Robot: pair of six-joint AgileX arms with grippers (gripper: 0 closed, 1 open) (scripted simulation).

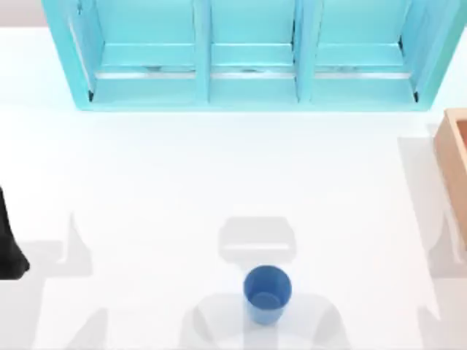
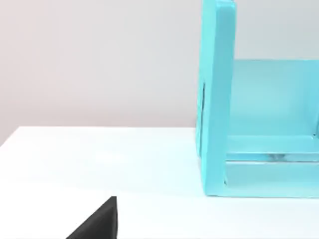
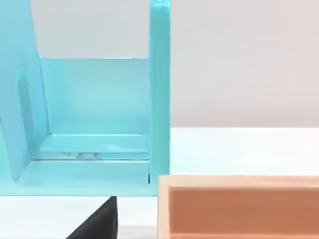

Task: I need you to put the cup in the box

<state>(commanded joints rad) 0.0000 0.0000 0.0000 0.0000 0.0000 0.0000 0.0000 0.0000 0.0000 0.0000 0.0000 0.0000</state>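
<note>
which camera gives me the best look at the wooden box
The right wrist view: the box shows its near wall, rim and orange-brown inside there. The top view catches just a strip of it at the table's right edge.

Around the cup (image 1: 267,293) the white table (image 1: 182,189) lies bare on every side. Well beyond the cup stands the turquoise shelf unit (image 1: 252,55) (a wide wall), and the box (image 1: 454,157) sits far off to the cup's right.
</note>
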